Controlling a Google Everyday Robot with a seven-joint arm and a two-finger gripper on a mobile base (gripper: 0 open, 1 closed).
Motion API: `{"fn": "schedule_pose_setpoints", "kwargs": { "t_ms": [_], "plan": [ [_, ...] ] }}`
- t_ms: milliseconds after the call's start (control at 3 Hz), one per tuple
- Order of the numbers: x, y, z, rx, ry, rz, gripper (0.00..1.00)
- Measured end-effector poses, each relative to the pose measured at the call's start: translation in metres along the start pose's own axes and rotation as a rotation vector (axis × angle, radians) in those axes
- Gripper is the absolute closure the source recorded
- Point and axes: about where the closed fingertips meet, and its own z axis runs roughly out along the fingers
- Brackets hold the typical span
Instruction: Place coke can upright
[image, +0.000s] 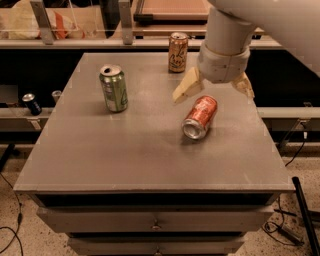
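The coke can (200, 118) is red-orange with white script and lies on its side on the grey table (125, 160), its silver end facing the front. My gripper (214, 90) hangs just above the can's far end, wide open, with one tan finger (186, 87) to the can's left and the other finger (244, 85) to its right. The fingers do not touch the can.
A green can (114, 88) stands upright at the table's left. A tan can with dark script (177, 52) stands upright at the back edge, just left of my arm. A shelf with clutter runs behind the table. A small dark can (31, 103) sits on a lower ledge at left.
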Motion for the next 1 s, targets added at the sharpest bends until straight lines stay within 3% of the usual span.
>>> {"fn": "schedule_pose_setpoints", "kwargs": {
  "t_ms": [667, 1000],
  "plan": [
    [-0.007, 0.022, 0.019, 0.029, 0.064, 0.126, 0.00],
    [-0.011, 0.020, 0.029, 0.029, 0.068, 0.202, 0.00]
  ]
}}
